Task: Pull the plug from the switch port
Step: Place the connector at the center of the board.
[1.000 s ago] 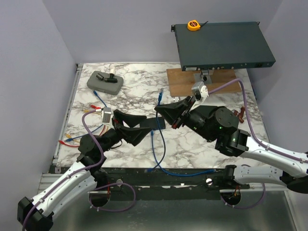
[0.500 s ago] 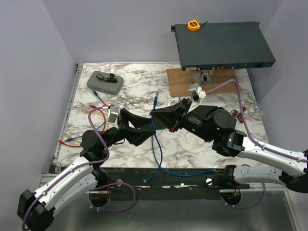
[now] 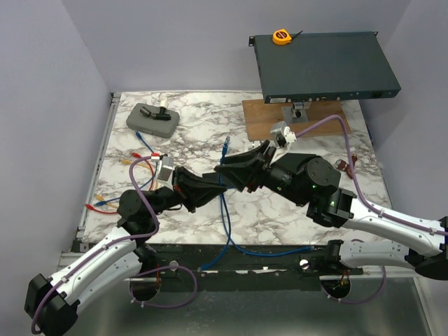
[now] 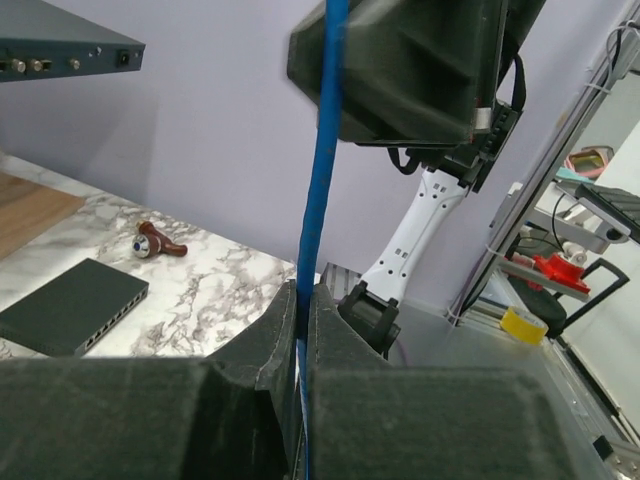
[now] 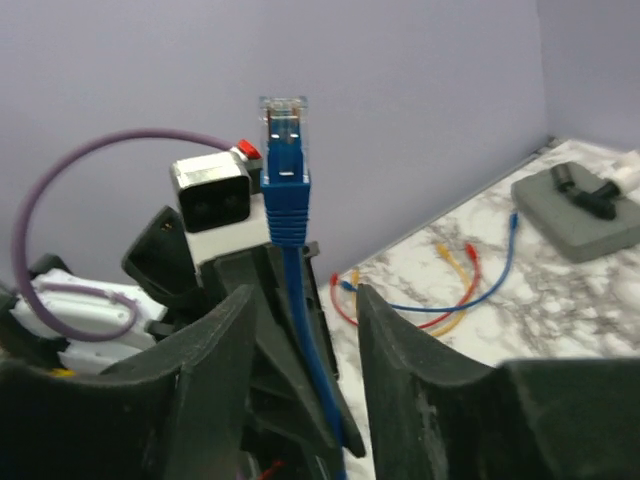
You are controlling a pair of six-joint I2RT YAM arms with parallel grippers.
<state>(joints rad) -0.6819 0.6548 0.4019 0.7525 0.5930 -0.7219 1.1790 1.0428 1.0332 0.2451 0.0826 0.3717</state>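
Note:
The blue cable (image 3: pixel 224 210) hangs off the table, and its clear-tipped plug (image 5: pixel 284 135) stands free in the air, in no port. My left gripper (image 4: pixel 303 292) is shut on the cable below the plug. My right gripper (image 5: pixel 305 300) is open, its fingers on either side of the cable without touching it. In the top view the two grippers meet mid-table, the left gripper (image 3: pixel 215 186) just below the right gripper (image 3: pixel 228 170), with the plug (image 3: pixel 226 145) above them. A small black switch (image 4: pixel 70 305) lies flat on the marble; the arms hide it in the top view.
A dark rack unit (image 3: pixel 323 66) with a yellow tape measure (image 3: pixel 281 36) sits at the back right over a wooden board (image 3: pixel 269 120). A grey case (image 3: pixel 152 119) lies at the back left, loose red, yellow and blue cables (image 3: pixel 122 192) at the left edge, and a brown tool (image 3: pixel 348 166) at the right.
My left gripper moved right and closed on the blue cable. My right gripper opened and let go of it. The plug shifted slightly left and toward me.

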